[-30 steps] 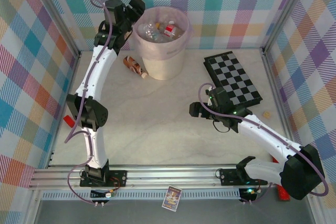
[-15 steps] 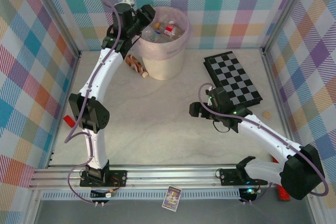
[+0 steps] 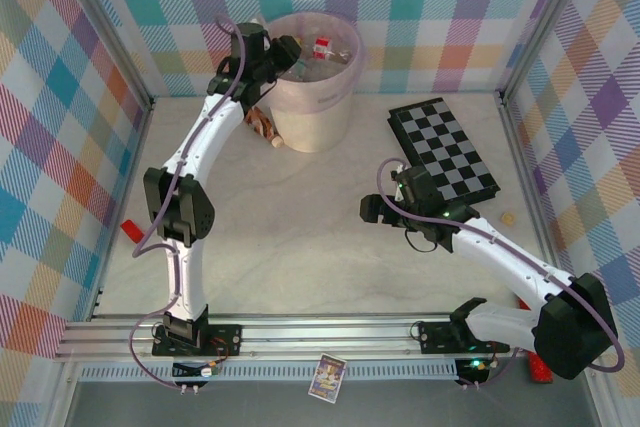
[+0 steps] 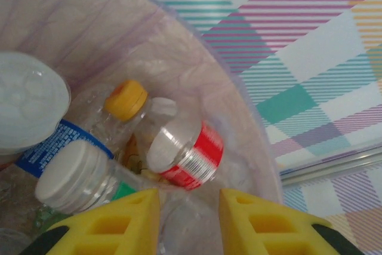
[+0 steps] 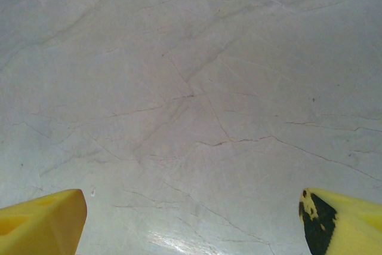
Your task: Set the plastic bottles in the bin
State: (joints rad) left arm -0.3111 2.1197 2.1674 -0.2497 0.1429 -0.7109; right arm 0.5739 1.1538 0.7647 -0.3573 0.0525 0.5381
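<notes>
Left arm (image 3: 205, 142) stretched far over bin (image 3: 318, 115); left gripper (image 4: 189, 200) closed narrow just above bottles (image 4: 186, 152); right gripper (image 5: 191, 201) wide over table (image 3: 300, 247).

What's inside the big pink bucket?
In the bin lie a red-labelled bottle, a yellow-capped bottle and a blue-labelled bottle. Whatever lies beneath them is covered.

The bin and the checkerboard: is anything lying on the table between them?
No. In the top view the table between the bin and the checkerboard is bare marble; a brown bottle lies on the bin's other side.
</notes>
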